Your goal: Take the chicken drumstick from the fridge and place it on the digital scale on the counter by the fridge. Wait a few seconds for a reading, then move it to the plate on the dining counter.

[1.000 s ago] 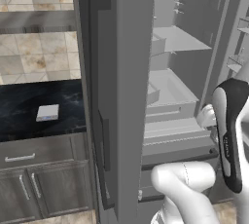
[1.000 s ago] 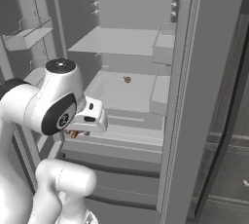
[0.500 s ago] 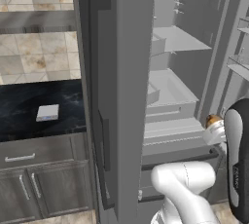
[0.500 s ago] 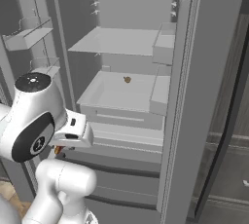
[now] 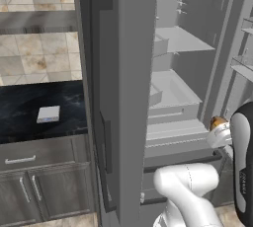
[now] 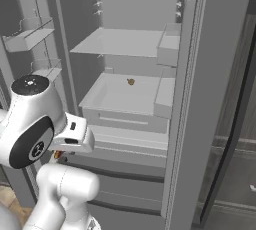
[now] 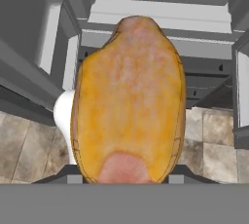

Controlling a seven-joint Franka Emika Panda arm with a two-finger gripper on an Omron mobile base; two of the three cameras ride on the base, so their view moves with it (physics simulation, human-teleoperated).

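My gripper (image 7: 127,177) is shut on the chicken drumstick (image 7: 129,101), a golden-orange lump that bulks large in the hand view. In the left base view the drumstick (image 5: 217,122) shows as an orange spot at the white hand, low in front of the open fridge (image 5: 173,88). An orange sliver of the drumstick (image 6: 58,154) peeks from under the hand in the right base view. The digital scale (image 5: 48,114) lies flat on the black counter (image 5: 20,122), left of the fridge door. The plate and the dining counter are out of view.
The tall dark fridge door (image 5: 123,97) stands open between the counter and the fridge interior. A small brown item (image 6: 131,81) lies in the pale drawer (image 6: 125,99). Door racks (image 6: 30,36) hang at the left. Grey cabinets (image 5: 34,186) sit under the counter.
The hand has drawn back out of the fridge and sunk lower, carrying the drumstick with it. The scale and the fridge door have not moved.
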